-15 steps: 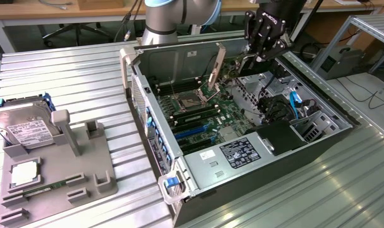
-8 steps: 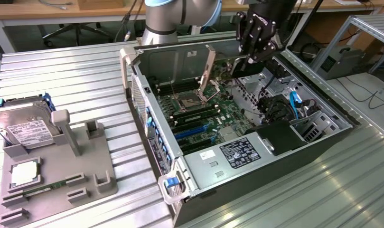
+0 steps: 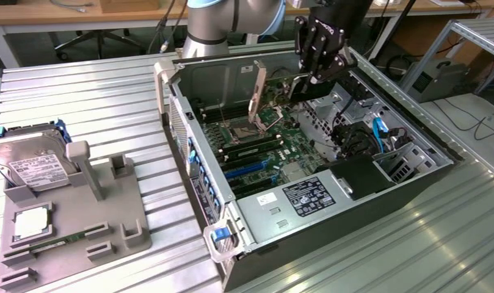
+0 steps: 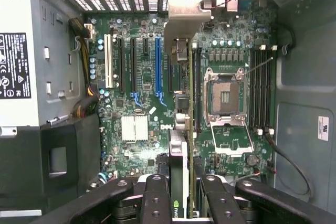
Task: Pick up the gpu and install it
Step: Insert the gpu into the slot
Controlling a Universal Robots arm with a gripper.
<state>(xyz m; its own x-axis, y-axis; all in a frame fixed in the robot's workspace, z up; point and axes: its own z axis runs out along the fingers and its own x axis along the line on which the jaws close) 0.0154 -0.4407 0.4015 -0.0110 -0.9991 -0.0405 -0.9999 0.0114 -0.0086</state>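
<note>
Installation is the step in hand: the gripper [image 3: 314,78] hangs over the open case [image 3: 218,79], its jaws pinching the gpu [image 3: 279,91] by its upper edge. The card hangs straight below the jaws and, as far as I can judge, clear of the motherboard [image 3: 292,143]. From the wrist the gpu [image 4: 181,145] shows edge-on, a thin dark board running away from the gripper [image 4: 184,203], with its bent silver bracket [image 4: 186,17] at the far end by the perforated rear wall. Beneath the jaws the motherboard [image 4: 136,98] is glossy green and crowded with small round capacitors. A long blue slot [image 4: 158,64] lies just to one side of the card's line, and the square metal socket [image 4: 226,95] lies to the other. To my eye, seating calls for the card's lower edge squarely over its slot, the bracket meeting the rear opening, and a straight, firm push down.
</note>
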